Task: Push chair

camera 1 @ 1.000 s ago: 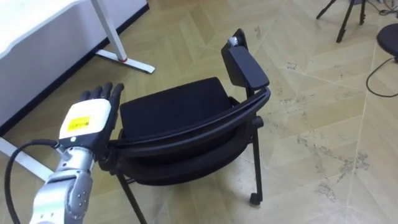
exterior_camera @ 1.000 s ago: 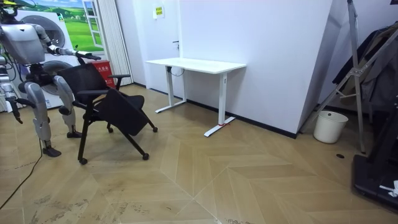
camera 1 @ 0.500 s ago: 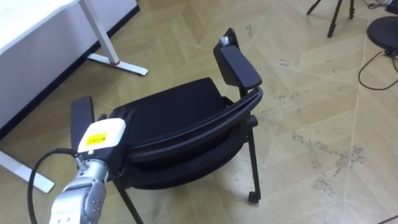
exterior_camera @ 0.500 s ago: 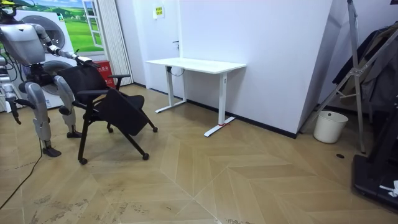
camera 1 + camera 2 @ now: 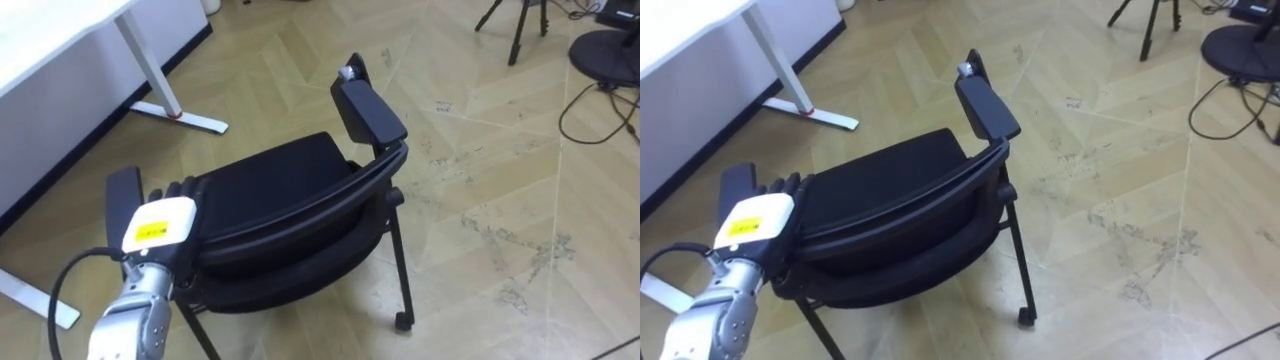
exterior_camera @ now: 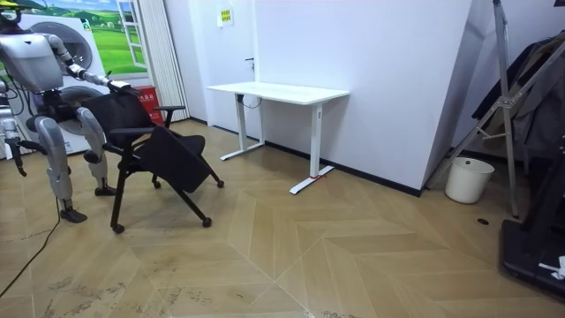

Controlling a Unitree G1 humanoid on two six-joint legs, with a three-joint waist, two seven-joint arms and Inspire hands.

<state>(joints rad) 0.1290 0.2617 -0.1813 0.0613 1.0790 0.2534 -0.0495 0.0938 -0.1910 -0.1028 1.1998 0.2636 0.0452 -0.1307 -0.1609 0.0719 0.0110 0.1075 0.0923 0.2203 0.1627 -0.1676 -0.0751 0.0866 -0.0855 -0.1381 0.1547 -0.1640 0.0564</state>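
Observation:
A black chair (image 5: pixel 290 190) with armrests stands on the wooden floor in front of me, its backrest nearest to me and its seat facing the white desk (image 5: pixel 50 35). My left hand (image 5: pixel 160 218) lies on the left end of the backrest's top edge, beside the left armrest (image 5: pixel 123 192). Its fingers (image 5: pixel 178 189) reach flat over the edge. In the room view I stand behind the chair (image 6: pixel 163 150) with my left arm stretched out to it, while my right hand (image 6: pixel 17 155) hangs at my side.
The desk's foot (image 5: pixel 190 120) lies on the floor to the chair's left front. A tripod (image 5: pixel 520 30) and a dark round base (image 5: pixel 605 45) with a cable stand at the far right. A white bin (image 6: pixel 468 179) sits by the wall.
My left hand has come down from above the chair's left corner onto the backrest's top edge. The eye view has shifted a little; the chair stands about where it was.

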